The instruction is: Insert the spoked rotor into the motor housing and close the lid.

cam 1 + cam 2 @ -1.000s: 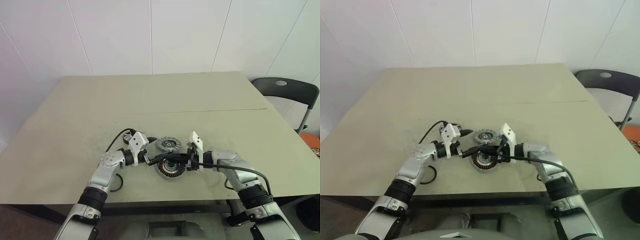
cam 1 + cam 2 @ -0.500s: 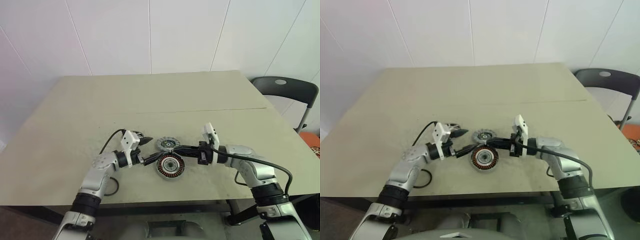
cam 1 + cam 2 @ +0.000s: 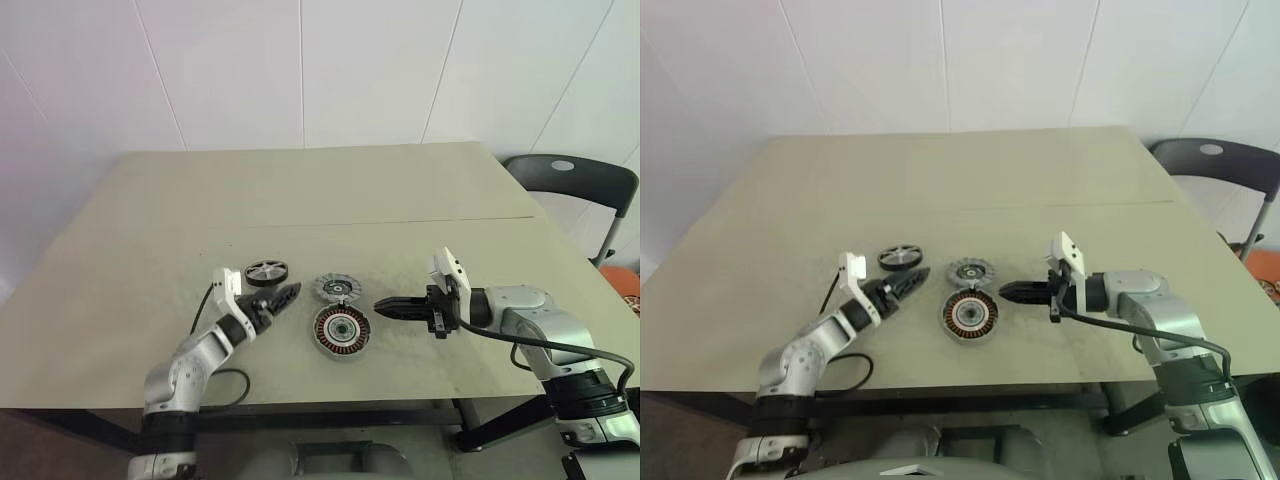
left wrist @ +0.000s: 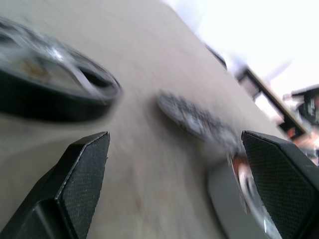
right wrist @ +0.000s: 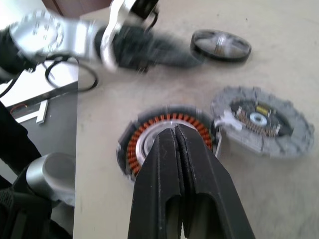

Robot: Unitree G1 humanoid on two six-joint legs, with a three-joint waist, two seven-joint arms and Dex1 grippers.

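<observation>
The left fingers (image 3: 286,294) stand wide apart and hold nothing. They reach low over the tabletop (image 3: 450,190) and point towards the parts in the middle. The right fingers (image 3: 382,305) are pressed together and empty, lying nearly level with their tips aimed at the same parts from the other side.

The motor housing (image 3: 342,332) lies flat between the two arms with its open face up, so the ring of copper windings around the silver hub is on show and nothing sits in it. The lid (image 3: 335,289) lies flat just behind it, so close to the far rim that I cannot tell whether they touch. The spoked rotor (image 3: 265,271) lies flat just beyond the left fingers, apart from the lid and nearer the left arm.

All three parts are round, so none has a long axis across the tabletop; each hub axis points straight up.

The rotor is probably the step in hand, since it is not yet picked up. The next move likely calls for the open left fingers to turn over the rotor's rim, close across it and carry it level over the housing with the hubs lined up.
</observation>
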